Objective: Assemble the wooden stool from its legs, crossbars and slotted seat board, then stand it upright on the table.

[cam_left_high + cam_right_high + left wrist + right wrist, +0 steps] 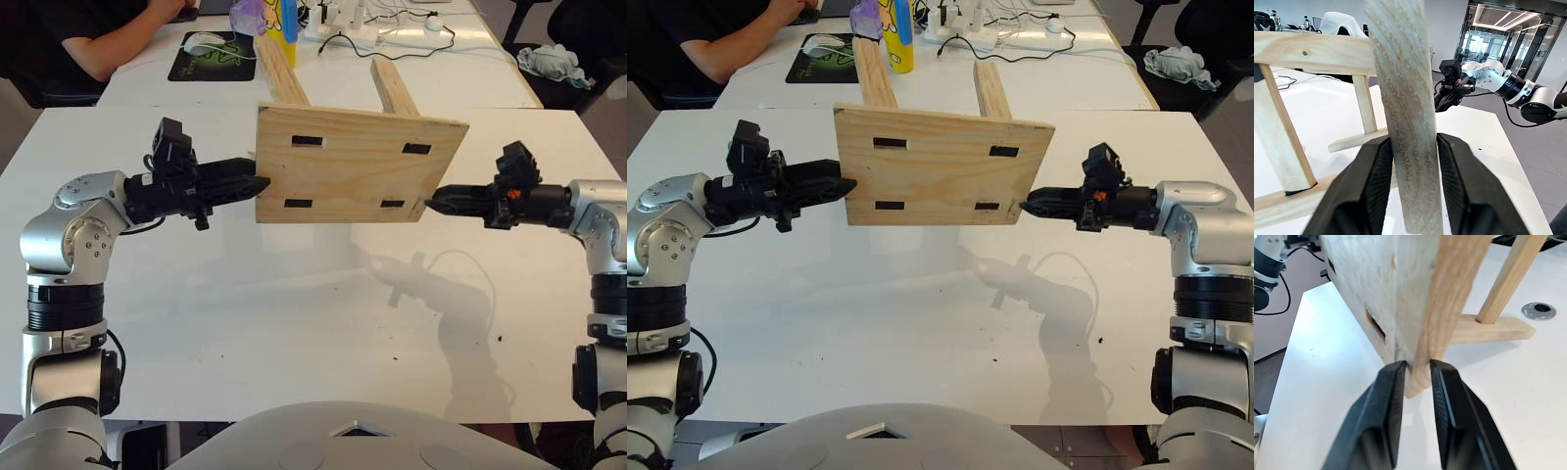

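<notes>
Left hand [257, 183] is clamped on one edge, right hand [431, 203] is at but not gripping the opposite edge of the seat board [353, 166], turned sideways at mid worktop [294, 323], legs [395, 88] pointing away. Better to tip both wrists together, slowly.

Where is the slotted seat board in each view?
Left eye view: slotted seat board centre, between left gripper and right gripper.
Right eye view: board centre, slightly left.
Left wrist view: board edge-on, clamped in left gripper.
Right wrist view: its corner close to right gripper.
Shared landmark: the right gripper at the board's corner.
</notes>
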`<action>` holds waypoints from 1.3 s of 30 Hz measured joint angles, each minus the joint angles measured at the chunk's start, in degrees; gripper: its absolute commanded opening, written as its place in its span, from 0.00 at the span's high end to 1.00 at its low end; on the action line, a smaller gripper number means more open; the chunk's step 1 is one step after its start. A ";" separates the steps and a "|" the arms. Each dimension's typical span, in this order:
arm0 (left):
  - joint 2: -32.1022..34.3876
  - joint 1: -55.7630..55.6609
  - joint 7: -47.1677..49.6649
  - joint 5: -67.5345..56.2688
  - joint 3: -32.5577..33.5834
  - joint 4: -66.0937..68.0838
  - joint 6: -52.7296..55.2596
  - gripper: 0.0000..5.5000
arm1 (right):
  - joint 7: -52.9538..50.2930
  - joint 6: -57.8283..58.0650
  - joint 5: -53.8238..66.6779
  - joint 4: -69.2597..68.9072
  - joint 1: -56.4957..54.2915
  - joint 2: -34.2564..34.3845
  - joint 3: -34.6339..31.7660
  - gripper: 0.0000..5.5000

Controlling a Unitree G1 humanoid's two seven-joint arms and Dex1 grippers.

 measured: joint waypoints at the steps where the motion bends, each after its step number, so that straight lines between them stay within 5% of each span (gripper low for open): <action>1: -0.06 0.00 0.00 0.01 0.12 0.45 -0.22 0.75 | 0.00 0.01 0.00 0.07 -0.90 -0.19 -0.22 0.87; 17: -6.75 0.03 16.64 -9.76 7.07 -5.44 12.77 0.75 | -0.02 9.39 2.11 -0.76 -1.84 -2.26 -2.14 0.95; 22: -8.24 -0.98 30.13 -11.41 8.84 -7.17 18.25 0.75 | 2.32 14.84 14.79 -5.59 -5.33 0.12 -4.80 1.00; 31: -8.75 -1.51 36.96 -12.43 13.11 -5.81 18.75 0.76 | -1.84 16.34 19.64 -5.72 -8.28 0.54 -6.44 1.00; 39: -16.60 -7.38 53.01 -28.78 21.71 -2.20 23.67 0.76 | -6.25 13.66 19.93 -5.24 -3.47 2.42 -7.78 1.00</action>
